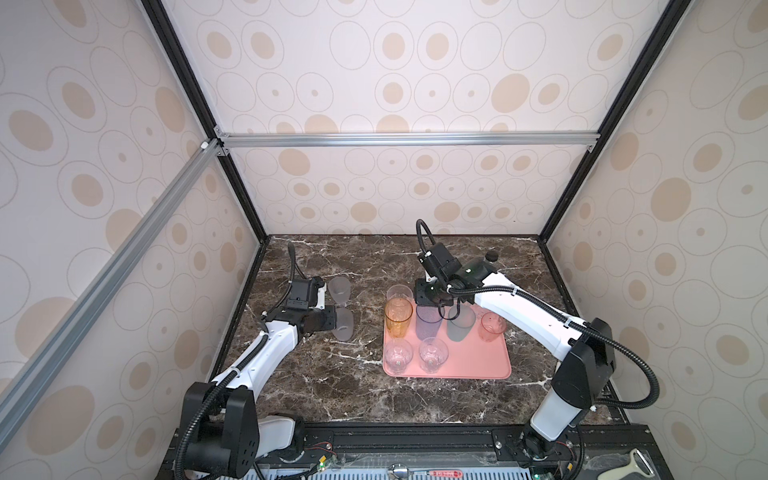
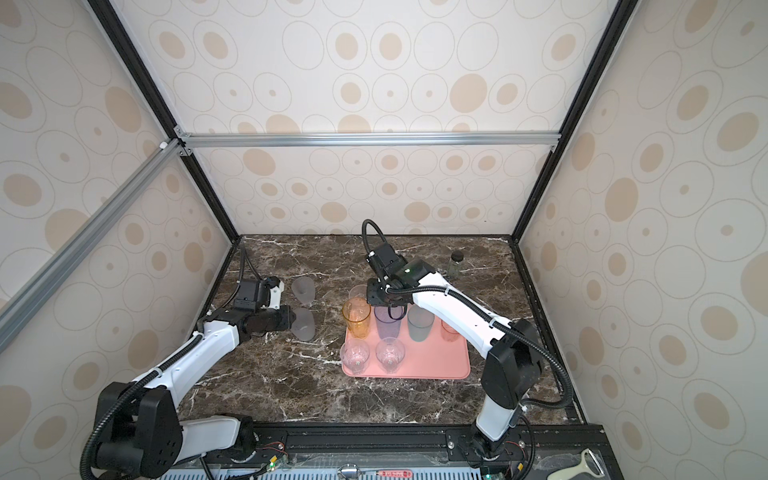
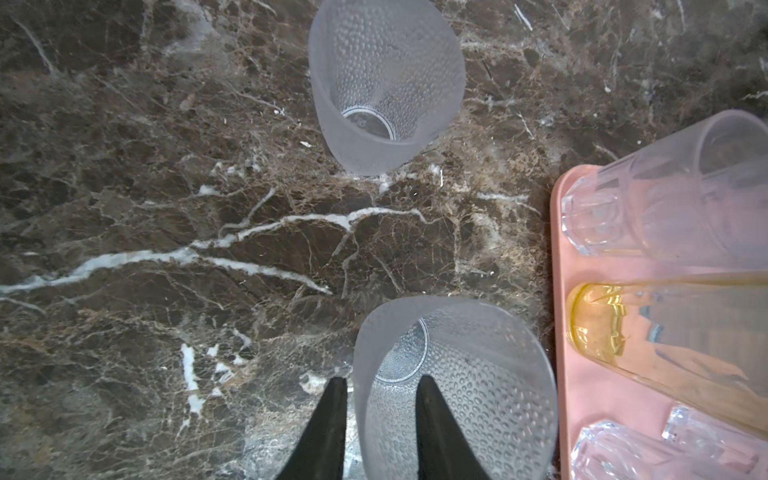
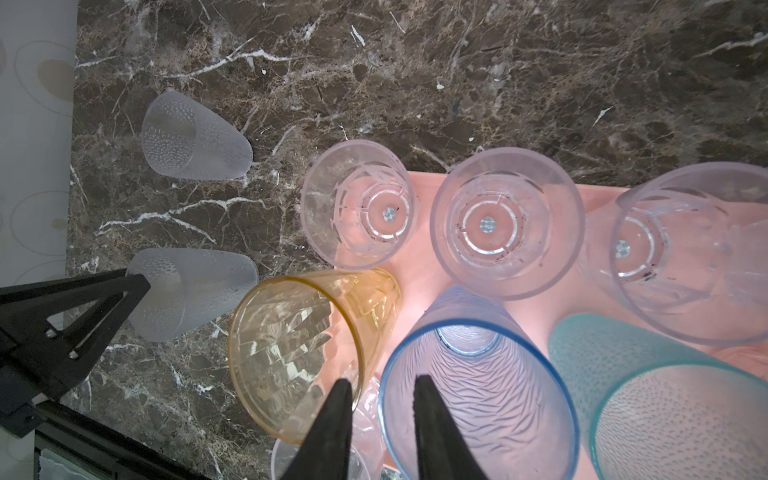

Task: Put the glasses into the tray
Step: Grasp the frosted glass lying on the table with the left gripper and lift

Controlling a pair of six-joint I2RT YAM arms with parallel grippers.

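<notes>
Dark marble bench [image 3: 166, 208] carries everything. The left end effector [image 3: 382, 380] stands partly open astride the rim of a frosted glass [image 3: 490, 395], one finger inside and one outside, not visibly pinching. That glass stands on the bench just beside the tray [image 3: 590, 395], and a second frosted glass [image 3: 386, 83] is farther from the tray. The right end effector [image 4: 384, 380] likewise straddles, with gaps showing, the rim of the blue-purple glass [image 4: 490, 395] in the tray, between the amber glass [image 4: 299, 340] and the teal glass [image 4: 665, 395]. These tumblers look light, slick and tippy, so pinching the wall at the rim suits them. The glasses along the tray's edge crowd the way in.
</notes>
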